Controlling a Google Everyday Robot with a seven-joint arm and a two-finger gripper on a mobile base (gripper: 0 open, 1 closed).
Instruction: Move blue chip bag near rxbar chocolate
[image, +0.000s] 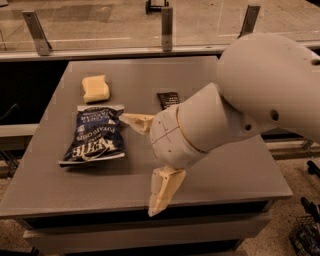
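The blue chip bag lies flat on the left part of the grey table, dark navy with white lettering. The rxbar chocolate is a small black bar lying right of the bag, partly hidden behind my arm. My gripper hangs over the middle of the table, open and empty. One cream finger points toward the bag's upper right corner, just beside it. The other finger points down toward the front edge.
A pale yellow sponge lies at the back left, just above the bag. A rail with metal posts runs behind the table. My big white arm covers the table's right side.
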